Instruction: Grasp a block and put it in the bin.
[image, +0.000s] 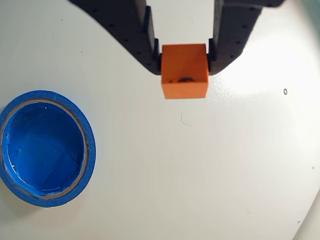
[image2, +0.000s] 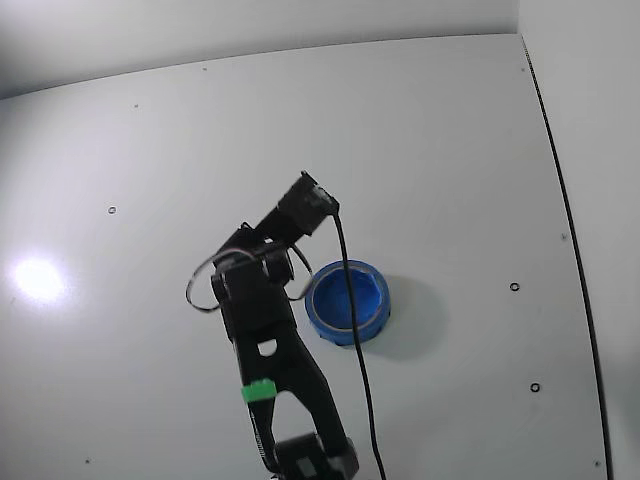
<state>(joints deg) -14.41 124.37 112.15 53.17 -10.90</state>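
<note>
Gripper (image: 184, 50) clamped on the orange block (image: 184, 71), faces square to the fingers, bin (image: 46, 148) well apart lower-left.

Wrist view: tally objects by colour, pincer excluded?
Orange: 1, the block, shut between the pincer fingers
Blue: 1, the bin, empty, on the white table
Total: 2
</note>
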